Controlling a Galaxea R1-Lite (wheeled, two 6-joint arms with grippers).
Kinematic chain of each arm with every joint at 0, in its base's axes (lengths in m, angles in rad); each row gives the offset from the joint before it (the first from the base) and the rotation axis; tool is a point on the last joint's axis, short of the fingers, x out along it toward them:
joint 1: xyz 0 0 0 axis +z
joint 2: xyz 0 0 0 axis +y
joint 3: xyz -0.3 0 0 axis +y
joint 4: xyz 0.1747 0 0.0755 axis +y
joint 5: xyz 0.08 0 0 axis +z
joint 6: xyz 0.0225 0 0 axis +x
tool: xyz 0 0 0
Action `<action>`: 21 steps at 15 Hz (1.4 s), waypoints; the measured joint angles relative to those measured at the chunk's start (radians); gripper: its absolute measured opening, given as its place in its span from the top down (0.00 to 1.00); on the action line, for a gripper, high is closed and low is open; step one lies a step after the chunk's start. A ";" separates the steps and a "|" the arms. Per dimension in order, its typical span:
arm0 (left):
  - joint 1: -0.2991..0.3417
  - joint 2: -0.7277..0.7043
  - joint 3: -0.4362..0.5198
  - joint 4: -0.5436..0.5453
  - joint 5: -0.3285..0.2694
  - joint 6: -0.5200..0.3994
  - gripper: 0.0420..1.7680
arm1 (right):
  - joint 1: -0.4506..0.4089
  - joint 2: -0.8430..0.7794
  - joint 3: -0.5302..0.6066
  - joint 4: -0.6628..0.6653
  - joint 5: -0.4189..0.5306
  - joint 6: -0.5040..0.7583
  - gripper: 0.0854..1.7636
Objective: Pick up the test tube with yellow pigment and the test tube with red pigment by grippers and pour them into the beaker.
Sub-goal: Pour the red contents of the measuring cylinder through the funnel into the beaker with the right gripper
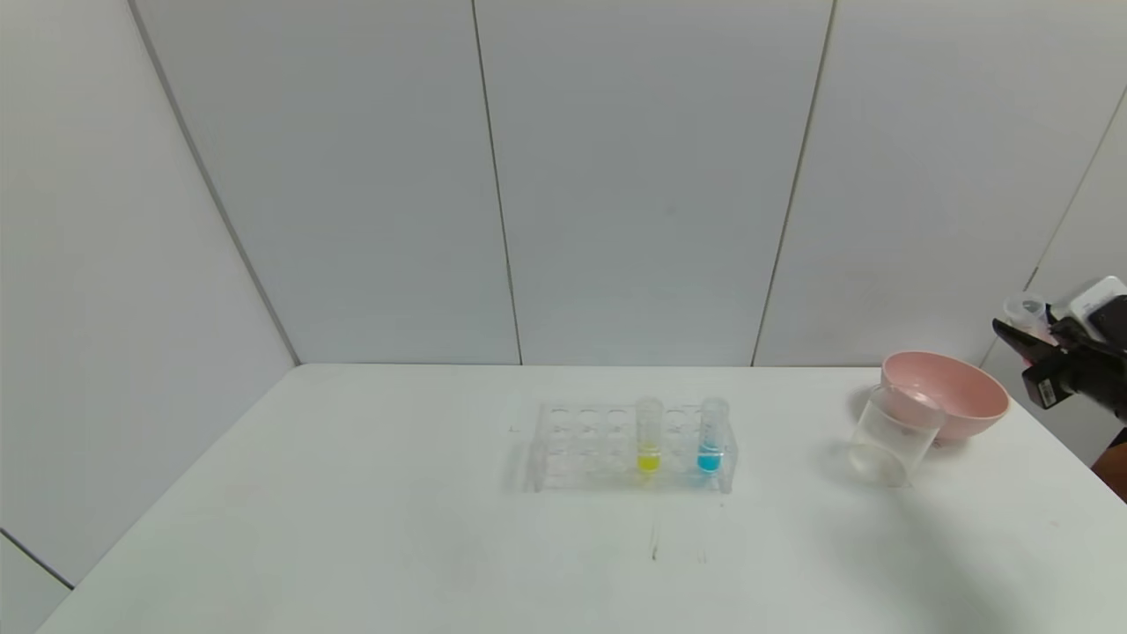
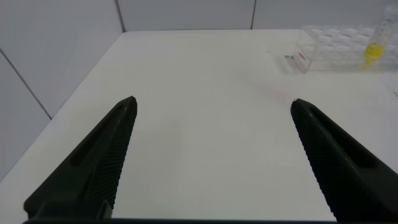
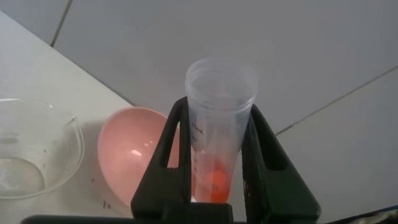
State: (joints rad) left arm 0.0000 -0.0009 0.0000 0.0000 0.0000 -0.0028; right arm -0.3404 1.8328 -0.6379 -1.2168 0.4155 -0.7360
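The yellow test tube stands upright in a clear rack at mid table; it also shows in the left wrist view. My right gripper is at the far right, above and to the right of the pink bowl, shut on the red test tube, which holds a little orange-red liquid; the tube's open top shows above the fingers. The clear beaker stands in front of the bowl and shows in the right wrist view. My left gripper is open and empty above the table's left part.
A tube with blue liquid stands in the rack right of the yellow one. The pink bowl sits at the table's right back, just behind the beaker. White wall panels close the back and sides.
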 joint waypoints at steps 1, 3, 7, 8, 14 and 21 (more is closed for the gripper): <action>0.000 0.000 0.000 0.000 0.000 0.000 0.00 | 0.001 0.016 -0.007 0.000 0.001 -0.061 0.74; 0.000 0.000 0.000 0.000 0.000 0.000 0.00 | 0.004 0.045 -0.028 0.000 0.001 -0.166 0.74; 0.000 0.000 0.000 0.000 0.000 0.000 0.00 | 0.026 0.086 -0.049 0.001 0.000 -0.270 0.74; 0.000 0.000 0.000 0.000 0.000 0.000 0.00 | 0.028 0.090 -0.049 0.001 0.000 -0.300 0.74; 0.000 0.000 0.000 0.000 0.000 0.000 0.00 | 0.026 0.097 -0.019 0.001 0.079 -0.439 0.74; 0.000 0.000 0.000 0.000 0.000 0.000 0.00 | 0.012 0.099 -0.008 0.006 0.075 -0.709 0.74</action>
State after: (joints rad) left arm 0.0000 -0.0009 0.0000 0.0000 0.0000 -0.0028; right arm -0.3285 1.9319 -0.6460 -1.2111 0.4906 -1.4447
